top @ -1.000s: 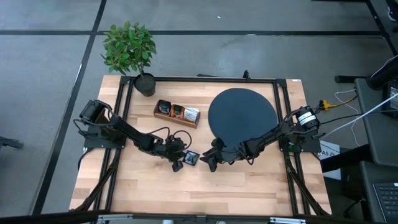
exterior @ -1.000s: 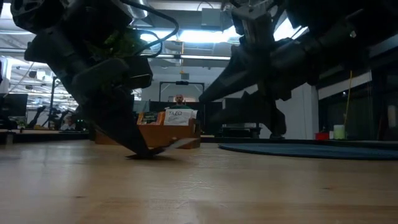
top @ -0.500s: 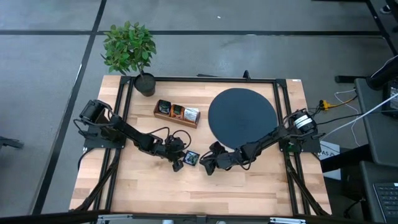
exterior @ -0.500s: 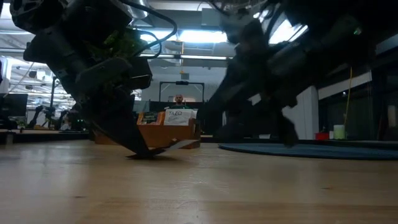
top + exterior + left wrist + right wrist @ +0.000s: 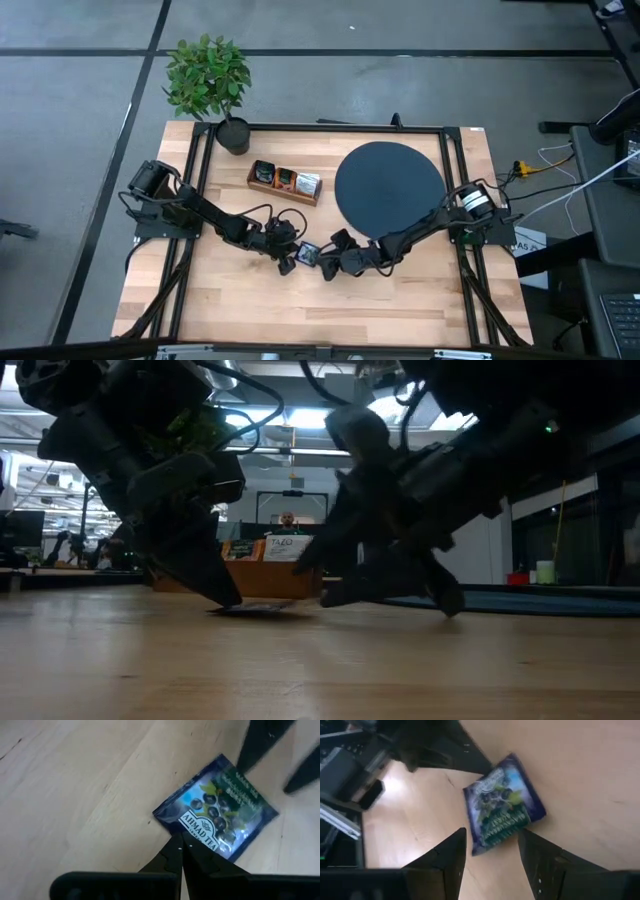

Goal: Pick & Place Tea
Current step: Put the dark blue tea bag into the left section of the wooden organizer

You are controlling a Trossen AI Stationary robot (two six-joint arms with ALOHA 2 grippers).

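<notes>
Foil-like sachet: the tea sachet (image 5: 216,811) looks thin, flat and very light; I judge it flexible rather than stiff, with a slick printed skin that could slide on wood.
Where to take hold: a free edge or corner seems best, since a flat packet on the tabletop (image 5: 400,300) offers no thickness to pinch from above; the edge facing the right tool is the open one.
Look of the sachet: square, dark blue with green and pictured dark berries, white lettering along one side; in the left wrist view that lettered edge lies nearest the left tool's tips.
Left tool (image 5: 181,845): fingers pressed together, their tips meeting at the lettered edge of the sachet; from the low view they seem to pin or nip that edge against the wood, though whether it is truly pinched I cannot tell.
Right tool (image 5: 492,850): fingers spread, the sachet lying just ahead of the gap between them, not yet between them.
Sachet's place: flat on the tabletop, between the two tools, touching the left one and just beside the right one.
Other tea: more sachets stand in the wooden tray (image 5: 284,184), well beyond both tools.
Risk: judged slippery, the packet may skid away as fingers close.
</notes>
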